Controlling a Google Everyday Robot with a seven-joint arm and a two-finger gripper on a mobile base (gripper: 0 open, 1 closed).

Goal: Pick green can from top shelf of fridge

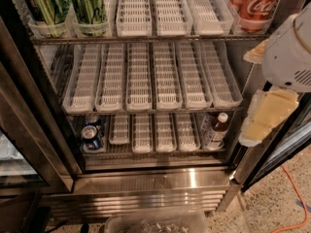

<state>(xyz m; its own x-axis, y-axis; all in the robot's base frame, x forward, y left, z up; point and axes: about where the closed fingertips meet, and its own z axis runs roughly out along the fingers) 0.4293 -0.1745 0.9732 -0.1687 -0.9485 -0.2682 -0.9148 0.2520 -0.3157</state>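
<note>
Up at the far left of the fridge's (pixel 146 181) top shelf (pixel 146 39), two cans stand upright. The green can (pixel 88 5) has swirled print with no readable words. Far right on that shelf, a red can (pixel 257 4) reads "Coca-Cola". The gripper (pixel 266 118) hangs at the right edge, lower down, with nothing visibly held. It is open. The can lies up and left of it.

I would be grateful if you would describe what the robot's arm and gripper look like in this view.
At the right edge, the arm is a rounded white housing with dark vent slits. Below it, the gripper is a pale cream-yellow, blocky part with flat faces. No cables or markings show on the gripper.
</note>
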